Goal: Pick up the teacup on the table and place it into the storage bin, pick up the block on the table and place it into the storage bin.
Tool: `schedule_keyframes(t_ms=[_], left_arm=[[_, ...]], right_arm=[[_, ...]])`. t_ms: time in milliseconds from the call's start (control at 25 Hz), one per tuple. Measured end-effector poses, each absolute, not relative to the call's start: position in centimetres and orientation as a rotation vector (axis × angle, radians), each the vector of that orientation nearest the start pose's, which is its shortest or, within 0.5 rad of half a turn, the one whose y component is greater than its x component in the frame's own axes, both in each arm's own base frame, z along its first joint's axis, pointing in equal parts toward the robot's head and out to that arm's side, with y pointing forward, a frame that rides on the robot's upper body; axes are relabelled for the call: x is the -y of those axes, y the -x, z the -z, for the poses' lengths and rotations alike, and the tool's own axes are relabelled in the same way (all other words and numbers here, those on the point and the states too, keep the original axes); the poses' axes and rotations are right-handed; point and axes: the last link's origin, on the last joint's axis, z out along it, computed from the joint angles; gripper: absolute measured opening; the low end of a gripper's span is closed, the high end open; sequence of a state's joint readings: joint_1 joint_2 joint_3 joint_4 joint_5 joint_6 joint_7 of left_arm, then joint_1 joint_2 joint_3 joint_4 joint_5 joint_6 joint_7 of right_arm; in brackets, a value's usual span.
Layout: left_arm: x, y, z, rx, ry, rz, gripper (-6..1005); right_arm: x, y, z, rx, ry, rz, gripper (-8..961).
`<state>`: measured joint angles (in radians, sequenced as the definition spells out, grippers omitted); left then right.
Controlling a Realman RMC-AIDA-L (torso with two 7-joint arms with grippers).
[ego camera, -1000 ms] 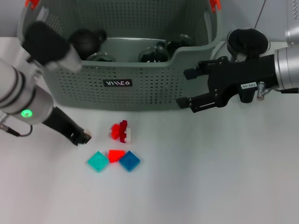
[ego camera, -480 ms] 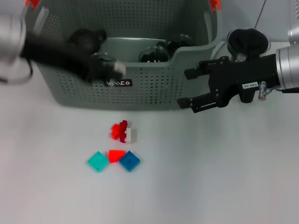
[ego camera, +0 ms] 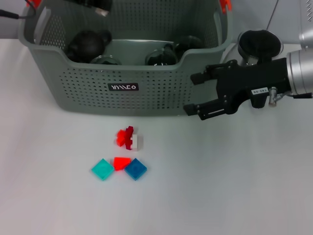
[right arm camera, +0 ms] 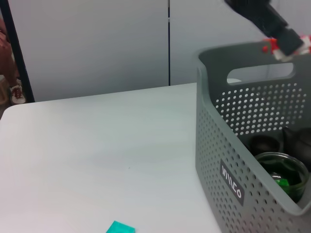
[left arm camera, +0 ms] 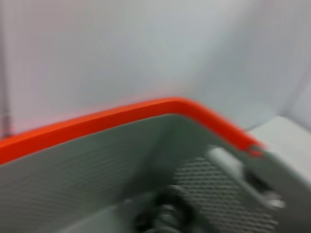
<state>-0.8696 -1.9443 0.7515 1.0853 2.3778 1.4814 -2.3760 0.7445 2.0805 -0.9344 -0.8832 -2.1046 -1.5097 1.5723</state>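
Hovering above far left corner of storage bin (ego camera: 146, 93), left gripper (ego camera: 100, 6) barely in head view, something small red and white at its tip in right wrist view; grip state unclear. Right gripper (ego camera: 194, 93) just beside bin's right front corner, jaws spread, empty. Dark teacups (ego camera: 88, 43) inside bin. Blocks on table (ego camera: 220, 186) before bin: red-white cluster (ego camera: 129, 138), teal tile (ego camera: 102, 169), red piece (ego camera: 121, 162), blue tile (ego camera: 135, 169).
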Motion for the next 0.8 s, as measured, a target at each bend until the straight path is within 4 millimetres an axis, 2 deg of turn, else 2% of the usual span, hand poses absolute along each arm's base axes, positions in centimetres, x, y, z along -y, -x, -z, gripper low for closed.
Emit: schedule_keyframes(t_ms=[200,560,640,680,800], left_arm=[[-45.6,15.4,-10.5,1.027,2.403,0.226,296],[-44.8,15.7,-10.1,1.033,2.437,0.202,322],[-44.5,15.6,-10.1,1.026,2.455,0.192,421],[-43.2,15.1,-10.3,0.982,2.511,0.175,471],[-41.1,14.3,-10.4,0.896,2.581,0.149,609]], right_arm=[[-38.5,-16.4,0.3,-0.222,2.942,-0.361,877],[-38.3,-16.5,0.4,-0.228,2.946,-0.358,877],[-38.3,-16.6,0.4,-0.231,2.944,-0.36,877],[-38.3,-16.6,0.4,-0.233,2.943,-0.361,877],[-38.4,-16.7,0.4,-0.237,2.938,-0.362,878]])
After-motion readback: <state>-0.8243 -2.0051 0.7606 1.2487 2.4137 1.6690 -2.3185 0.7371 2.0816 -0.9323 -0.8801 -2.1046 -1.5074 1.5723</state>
